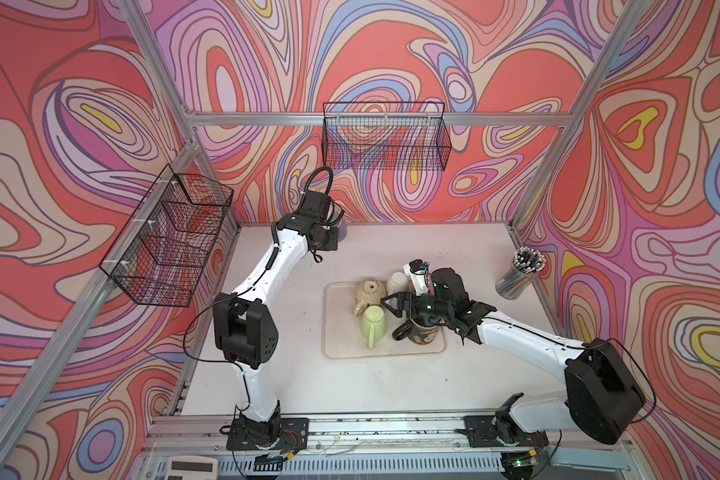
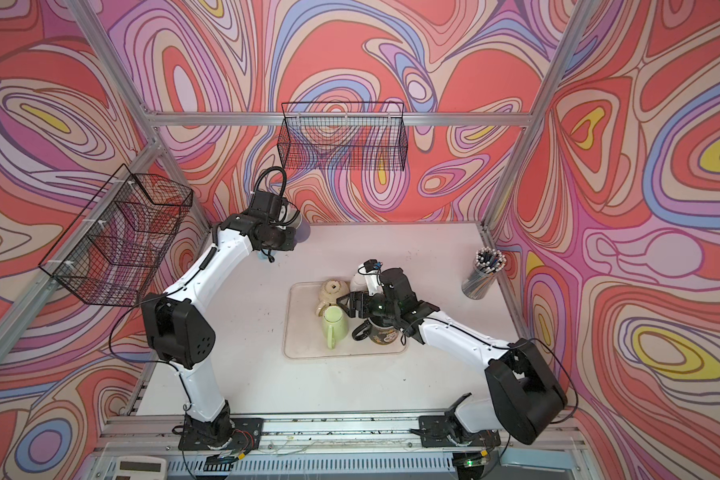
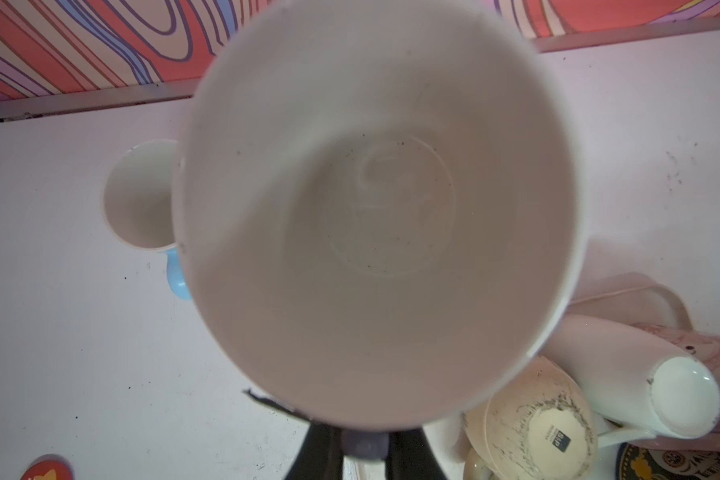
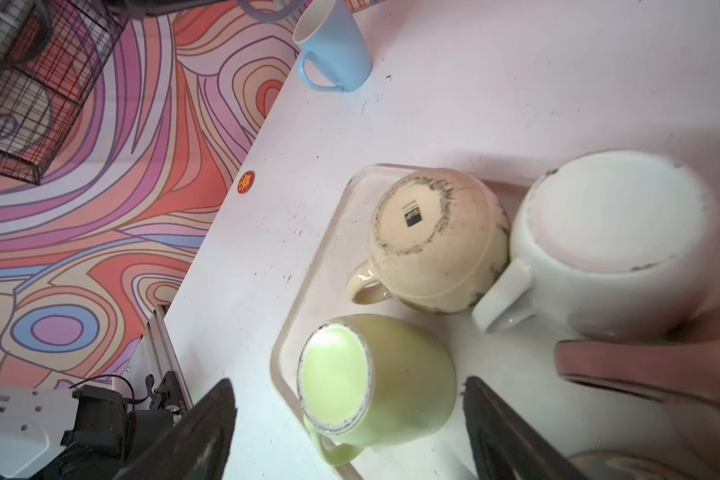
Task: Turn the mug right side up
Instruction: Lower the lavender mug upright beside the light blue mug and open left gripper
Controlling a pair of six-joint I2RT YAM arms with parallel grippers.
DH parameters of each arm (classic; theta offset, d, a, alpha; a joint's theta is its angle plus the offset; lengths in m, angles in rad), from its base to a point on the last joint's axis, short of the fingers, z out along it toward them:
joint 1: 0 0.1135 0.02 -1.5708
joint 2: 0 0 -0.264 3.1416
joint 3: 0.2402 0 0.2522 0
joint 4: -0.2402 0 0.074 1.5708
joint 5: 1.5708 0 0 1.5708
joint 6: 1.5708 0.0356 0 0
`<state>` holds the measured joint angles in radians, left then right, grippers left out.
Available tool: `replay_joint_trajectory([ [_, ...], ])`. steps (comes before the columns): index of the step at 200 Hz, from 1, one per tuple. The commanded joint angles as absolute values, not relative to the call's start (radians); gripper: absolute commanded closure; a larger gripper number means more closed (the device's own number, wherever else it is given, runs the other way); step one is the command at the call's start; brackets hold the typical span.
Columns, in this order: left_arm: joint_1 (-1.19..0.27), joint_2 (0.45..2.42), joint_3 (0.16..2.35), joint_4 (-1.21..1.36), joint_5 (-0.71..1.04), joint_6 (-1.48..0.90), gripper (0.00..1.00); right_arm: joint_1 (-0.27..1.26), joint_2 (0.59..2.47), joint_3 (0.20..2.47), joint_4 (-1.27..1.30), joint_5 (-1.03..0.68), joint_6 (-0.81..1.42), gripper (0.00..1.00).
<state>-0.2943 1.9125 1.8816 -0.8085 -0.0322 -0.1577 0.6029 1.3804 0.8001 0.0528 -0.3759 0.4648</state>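
My left gripper (image 3: 364, 440) is shut on the handle of a lavender mug (image 3: 371, 208), held above the back of the table, left of centre, with its white inside facing the wrist camera; both top views show it (image 1: 342, 233) (image 2: 304, 232). My right gripper (image 4: 348, 384) hangs open above the tray (image 4: 337, 224), its fingers either side of a green mug (image 4: 375, 378) that stands bottom up. Beige (image 4: 433, 241) and white (image 4: 612, 245) mugs also stand bottom up. A black patterned mug (image 1: 422, 332) sits under the right wrist, its top hidden.
A light blue mug (image 4: 333, 54) stands upright on the table below the left gripper. A pink mug (image 4: 641, 374) lies by the white one. A cup of pens (image 1: 520, 274) stands at the right edge. Wire baskets hang on the back (image 1: 385, 141) and left (image 1: 171, 237) walls.
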Motion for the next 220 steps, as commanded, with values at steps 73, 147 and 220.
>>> replay_joint_trajectory([
  [73, -0.251, 2.067, 2.046, -0.843, -0.137, -0.099, 1.0, 0.713, 1.35, 0.835, 0.02, -0.21, 0.379, 0.02],
  [147, -0.23, 2.182, 2.104, -0.833, -0.164, -0.136, 1.0, 0.713, 1.388, 0.844, 0.027, -0.213, 0.397, 0.02],
  [220, -0.207, 2.253, 2.147, -0.845, -0.154, -0.146, 1.0, 0.713, 1.409, 0.84, 0.048, -0.228, 0.397, 0.02],
])
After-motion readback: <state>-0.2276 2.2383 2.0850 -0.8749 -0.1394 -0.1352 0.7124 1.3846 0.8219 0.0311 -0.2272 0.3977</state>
